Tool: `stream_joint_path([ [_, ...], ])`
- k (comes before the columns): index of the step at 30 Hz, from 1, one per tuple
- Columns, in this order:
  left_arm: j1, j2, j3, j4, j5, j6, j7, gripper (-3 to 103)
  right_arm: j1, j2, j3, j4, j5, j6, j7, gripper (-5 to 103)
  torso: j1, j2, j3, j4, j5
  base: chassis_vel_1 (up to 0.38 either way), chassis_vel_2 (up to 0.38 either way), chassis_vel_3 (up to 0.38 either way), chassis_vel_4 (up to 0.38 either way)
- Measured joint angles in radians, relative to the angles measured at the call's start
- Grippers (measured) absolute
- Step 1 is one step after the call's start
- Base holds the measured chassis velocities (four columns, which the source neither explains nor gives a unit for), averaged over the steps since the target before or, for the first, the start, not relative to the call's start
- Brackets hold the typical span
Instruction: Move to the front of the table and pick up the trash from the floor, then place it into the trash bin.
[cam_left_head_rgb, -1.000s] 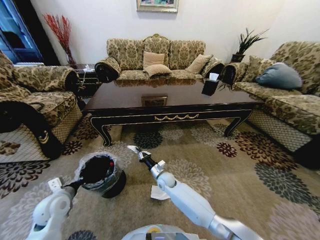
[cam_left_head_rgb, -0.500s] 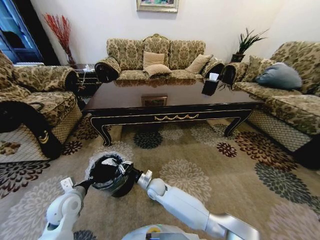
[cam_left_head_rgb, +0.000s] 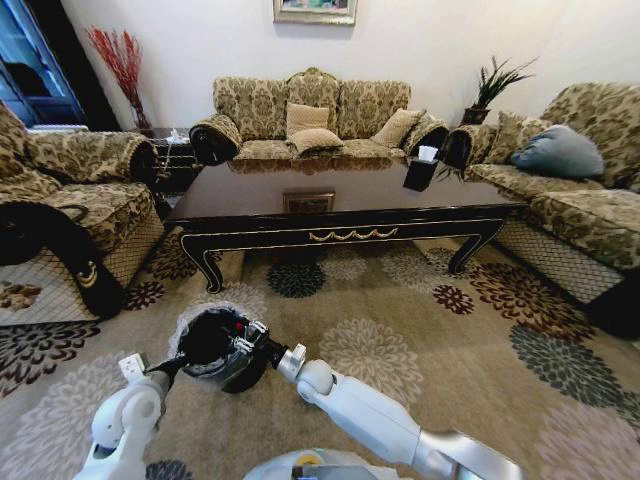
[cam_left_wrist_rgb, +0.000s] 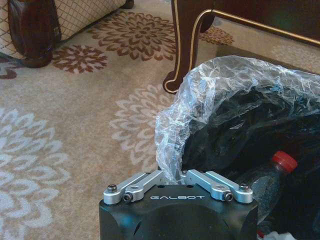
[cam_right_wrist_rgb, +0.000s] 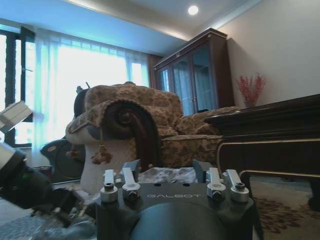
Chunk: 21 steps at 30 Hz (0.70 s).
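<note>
Landmark: the small round black trash bin (cam_left_head_rgb: 213, 348) with its crinkled translucent liner stands on the patterned floral carpet (cam_left_head_rgb: 400, 300), in front of the near-left curved leg of the large low dark glossy wooden table (cam_left_head_rgb: 340, 195) with gold scroll trim.

Robot position: already at the front of the table, so the approach looks done.

Left gripper: the left gripper (cam_left_head_rgb: 170, 366) sits at the bin's near-left rim; in the left wrist view its fingers are pinched shut on a fold of the bin's plastic liner (cam_left_wrist_rgb: 172, 150), apparently steadying the bin.

Right gripper: the right gripper (cam_left_head_rgb: 243, 337) reaches over the bin's mouth from the near-right side. Its fingers are spread, with nothing between them.

Trash in bin: a clear plastic bottle with a red cap (cam_left_wrist_rgb: 270, 175) lies inside the bin, against the black interior; something white shows beneath it at the bottom, too cropped to name.

Trash on floor: no loose piece is plain on the carpet around the bin, as far as the head view shows.

Progress: judged late, with at least one piece binned and the right arm over the bin at a drop.

Left to do: lift the right arm out of the bin.
</note>
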<state>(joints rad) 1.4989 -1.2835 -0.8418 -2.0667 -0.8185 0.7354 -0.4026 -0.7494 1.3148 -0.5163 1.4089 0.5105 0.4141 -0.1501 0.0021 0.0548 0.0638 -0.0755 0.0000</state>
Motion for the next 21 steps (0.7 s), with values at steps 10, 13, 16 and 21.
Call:
stream_joint_path([
  [10, -0.008, 0.033, -0.041, 0.029, -0.032, 0.0, 0.001, 2, -0.01, -0.018, 0.083, -0.005, 0.017, -0.072, 0.064, 95, 0.0, 0.0, 0.0, 0.0001, 0.0001, 0.0, 0.0, 0.0, 0.0],
  [13, -0.01, 0.059, -0.073, 0.051, -0.049, 0.0, 0.002, 2, -0.008, -0.07, 0.116, -0.009, -0.005, -0.191, 0.119, 100, 0.0, 0.0, 0.0, 0.0, 0.0, 0.0, 0.0, 0.0, 0.0],
  [16, -0.012, 0.078, -0.098, 0.066, -0.065, 0.0, 0.003, 2, -0.009, -0.12, 0.13, -0.022, -0.019, -0.238, 0.102, 100, 0.0, 0.0, 0.0, 0.0003, 0.0001, 0.0, 0.0, 0.0, 0.0],
  [21, -0.019, 0.111, -0.149, 0.077, -0.107, 0.0, 0.004, 2, -0.036, -0.212, 0.159, -0.064, -0.037, -0.289, -0.001, 100, 0.0, 0.0, 0.0, -0.0003, 0.0, 0.0, 0.0, 0.0, 0.0],
])
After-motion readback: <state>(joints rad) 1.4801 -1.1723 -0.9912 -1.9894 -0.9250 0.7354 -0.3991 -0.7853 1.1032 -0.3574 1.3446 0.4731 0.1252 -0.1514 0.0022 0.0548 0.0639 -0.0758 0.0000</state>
